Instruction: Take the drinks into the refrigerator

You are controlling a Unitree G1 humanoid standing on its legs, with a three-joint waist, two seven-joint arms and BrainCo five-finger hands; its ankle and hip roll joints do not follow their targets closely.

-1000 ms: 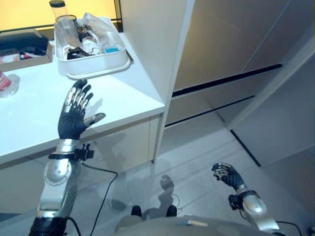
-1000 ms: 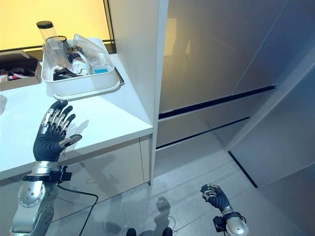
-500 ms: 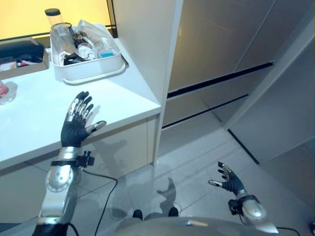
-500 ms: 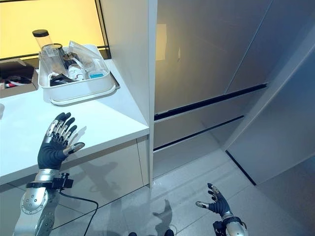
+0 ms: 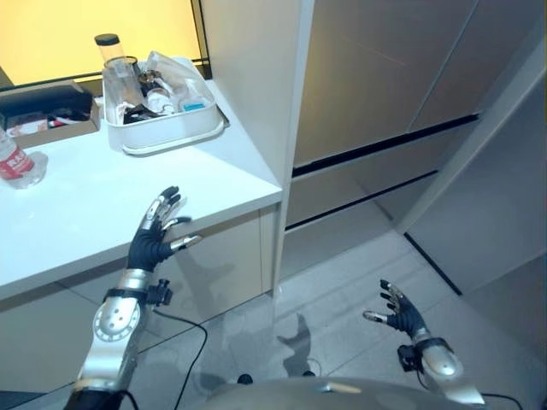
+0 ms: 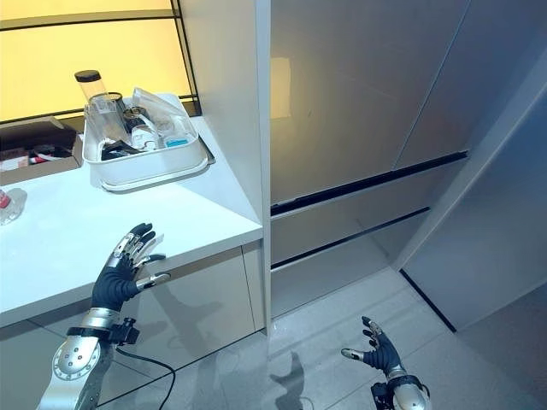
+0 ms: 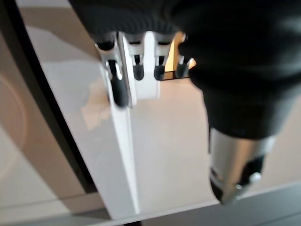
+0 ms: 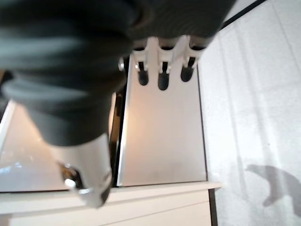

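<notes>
your left hand [image 5: 154, 243] hangs fingers spread and empty at the front edge of the white countertop [image 5: 77, 205]. your right hand [image 5: 396, 311] is splayed empty low over the grey tiled floor [image 5: 342, 282]. a clear plastic drink bottle with a red label [image 5: 15, 162], cut off at the frame edge, lies far back from the closed beige refrigerator [image 6: 359, 102]. contents of the white plastic tub [image 5: 167, 128] are hard to make out.
</notes>
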